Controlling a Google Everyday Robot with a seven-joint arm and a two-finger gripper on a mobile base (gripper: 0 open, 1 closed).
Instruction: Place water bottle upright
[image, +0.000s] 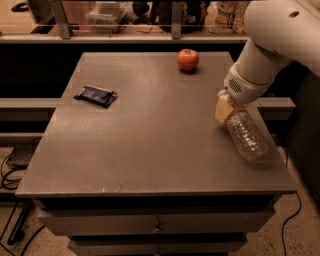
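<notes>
The water bottle (246, 136) is on the desk (150, 150), in front of the apple (188, 60) and off to its right, well apart from it. It is not upright. Its long axis runs on a slant, with the neck end pointing back toward the apple and the clear ribbed base pointing away from it. I cannot tell whether the body lies flat on the surface or is tipped a little off it; a shadow sits beneath the base end.

The tool (224, 109) is at the bottle's neck end, the end nearer the apple, touching it or very nearly. The white arm (270, 45) comes down to it from the right of the apple. The tool hides the cap, and I cannot tell whether it is clenched on the neck or merely set against it.

The coming move turns on this relation, as I judge it. The tool is at the top end, so the base is free to swing. Raising the neck while the base pivots down would bring the axis to vertical. The risk is the round body rolling or sliding farther from the apple, toward the desk's edge.

A dark packet (95, 95) lies far to the left of the apple, out of the way.
</notes>
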